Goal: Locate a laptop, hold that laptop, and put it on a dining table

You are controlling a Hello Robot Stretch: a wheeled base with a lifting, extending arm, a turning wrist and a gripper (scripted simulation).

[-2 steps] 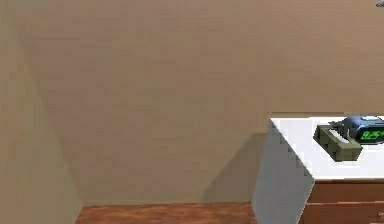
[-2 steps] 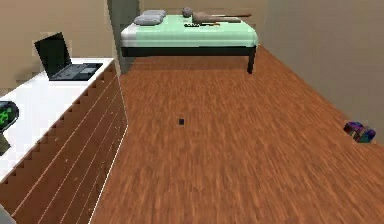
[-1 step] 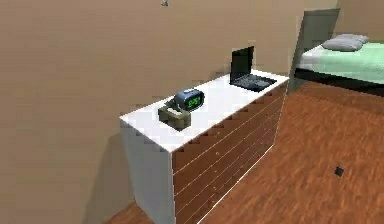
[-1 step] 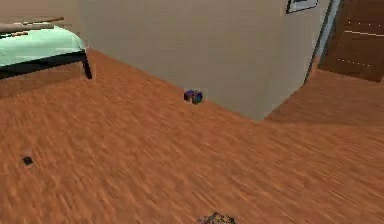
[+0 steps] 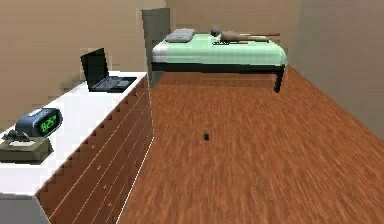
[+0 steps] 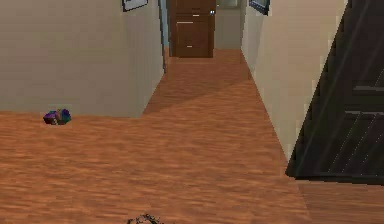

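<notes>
An open black laptop (image 5: pixel 105 72) sits on the far end of a long dresser with a white top (image 5: pixel 75 125), along the forward view's left. Its screen is dark and faces the room. At the arm side view's bottom edge a small dark piece of my gripper (image 6: pixel 147 218) pokes up over the wooden floor. Too little of it shows, so I cannot tell whether it holds anything.
A digital clock (image 5: pixel 40 122) and a tissue box (image 5: pixel 25 148) stand on the dresser's near end. A green bed (image 5: pixel 220 50) with a bat lies beyond. A small dark object (image 5: pixel 205 134) is on the floor. The arm side view has a hallway, a brown door (image 6: pixel 190 28), a dark door (image 6: pixel 345 90) and a small multicoloured object.
</notes>
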